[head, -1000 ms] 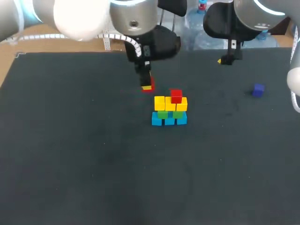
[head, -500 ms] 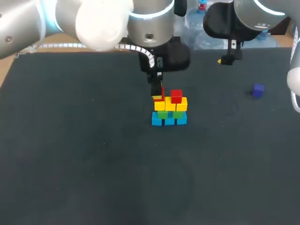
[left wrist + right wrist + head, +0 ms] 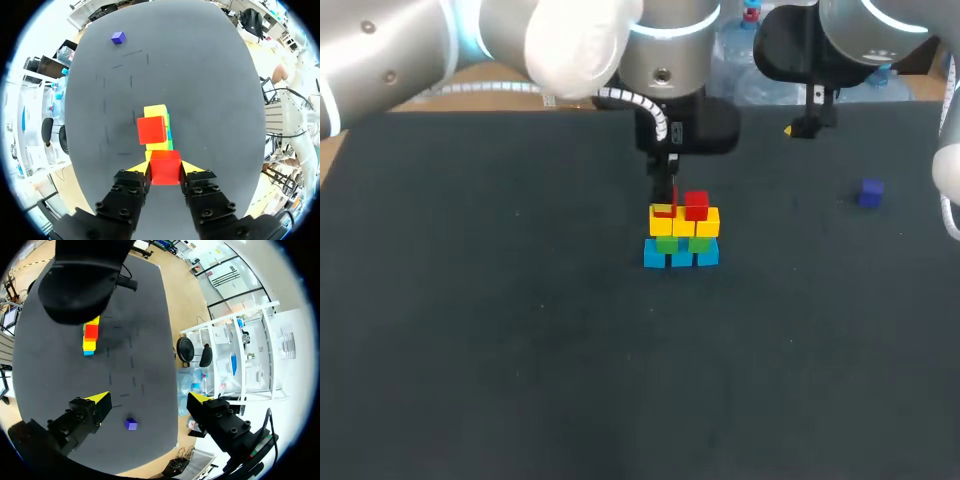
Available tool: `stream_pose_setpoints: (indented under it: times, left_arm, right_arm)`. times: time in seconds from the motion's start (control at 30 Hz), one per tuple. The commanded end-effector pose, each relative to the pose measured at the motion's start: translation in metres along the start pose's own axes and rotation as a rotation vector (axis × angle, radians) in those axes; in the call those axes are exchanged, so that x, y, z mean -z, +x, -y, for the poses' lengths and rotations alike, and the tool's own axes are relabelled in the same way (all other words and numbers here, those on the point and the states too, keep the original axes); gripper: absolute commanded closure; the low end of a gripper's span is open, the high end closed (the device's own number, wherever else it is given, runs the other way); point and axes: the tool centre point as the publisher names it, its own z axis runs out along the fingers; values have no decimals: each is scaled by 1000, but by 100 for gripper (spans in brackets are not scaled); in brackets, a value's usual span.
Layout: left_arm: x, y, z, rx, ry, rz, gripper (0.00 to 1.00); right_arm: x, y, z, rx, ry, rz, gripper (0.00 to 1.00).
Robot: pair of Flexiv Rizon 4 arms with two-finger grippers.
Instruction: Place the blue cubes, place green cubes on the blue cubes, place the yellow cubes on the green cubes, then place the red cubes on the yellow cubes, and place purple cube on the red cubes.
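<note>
Overhead, the left gripper (image 3: 165,169) largely hides its clamped red cube (image 3: 165,161).

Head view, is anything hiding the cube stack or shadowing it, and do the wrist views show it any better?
Head view: the left gripper covers the stack's top left corner; no clear shadow there. Left wrist view: the held red cube shows fully between the fingers, with the stack just ahead. Right wrist view: the left arm looms dark over the stack.
</note>
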Motion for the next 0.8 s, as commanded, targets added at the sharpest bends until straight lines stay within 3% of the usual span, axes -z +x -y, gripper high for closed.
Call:
stream_pose_setpoints:
  times: [0.03, 0.8]
  left_arm:
    - [-3, -7, -9, 1, 23, -23, 100]
    - [-17, -10, -15, 22, 57, -58, 100]
  right_arm:
    - [0, 1, -2, -2, 6, 1, 0]
    - [0, 1, -2, -2, 6, 1, 0]
